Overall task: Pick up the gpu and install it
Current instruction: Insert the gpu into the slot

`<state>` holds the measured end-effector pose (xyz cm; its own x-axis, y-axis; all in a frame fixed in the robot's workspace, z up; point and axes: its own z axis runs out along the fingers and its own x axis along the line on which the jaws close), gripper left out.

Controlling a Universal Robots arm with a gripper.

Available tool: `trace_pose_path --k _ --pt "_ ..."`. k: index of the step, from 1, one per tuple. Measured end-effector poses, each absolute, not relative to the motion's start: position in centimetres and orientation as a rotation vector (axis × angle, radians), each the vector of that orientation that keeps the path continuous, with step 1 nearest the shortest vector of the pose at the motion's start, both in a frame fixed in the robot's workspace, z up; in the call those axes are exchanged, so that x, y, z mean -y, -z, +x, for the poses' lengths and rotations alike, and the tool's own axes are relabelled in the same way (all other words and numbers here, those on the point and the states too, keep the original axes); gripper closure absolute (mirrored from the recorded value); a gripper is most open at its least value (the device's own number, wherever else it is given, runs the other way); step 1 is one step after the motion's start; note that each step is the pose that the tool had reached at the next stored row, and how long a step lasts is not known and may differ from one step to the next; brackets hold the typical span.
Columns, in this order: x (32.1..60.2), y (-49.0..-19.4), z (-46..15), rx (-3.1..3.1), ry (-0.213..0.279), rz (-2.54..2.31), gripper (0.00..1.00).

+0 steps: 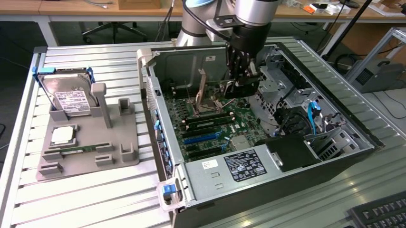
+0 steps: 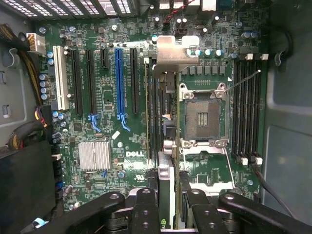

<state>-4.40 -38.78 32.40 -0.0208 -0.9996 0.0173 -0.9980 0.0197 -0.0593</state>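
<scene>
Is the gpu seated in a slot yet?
Not seated. The gripper holds the gpu edge-on above the motherboard, its silver bracket clear of the case wall; the long slots beside it lie bare.

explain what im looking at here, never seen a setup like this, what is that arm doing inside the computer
This is a robot arm working on an open desktop computer case that lies on its side on a metal table. One picture comes from a camera standing off to the side; the other comes from a camera on the arm's wrist, looking down past the gripper at the motherboard.

The gripper is clamped on the gpu, a thin card seen edge-on, held over the motherboard near the empty processor socket. It is not yet in a slot.

Beside the case, on the exterior view's left, a grey holder carries a hard drive, a processor chip and a memory stick.
</scene>
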Motion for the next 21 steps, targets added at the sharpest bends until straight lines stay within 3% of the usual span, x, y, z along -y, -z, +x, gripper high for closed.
trace_pose_path --k 21 --pt "38.88 -31.51 -4.49 -2.222 0.085 -2.178 0.73"
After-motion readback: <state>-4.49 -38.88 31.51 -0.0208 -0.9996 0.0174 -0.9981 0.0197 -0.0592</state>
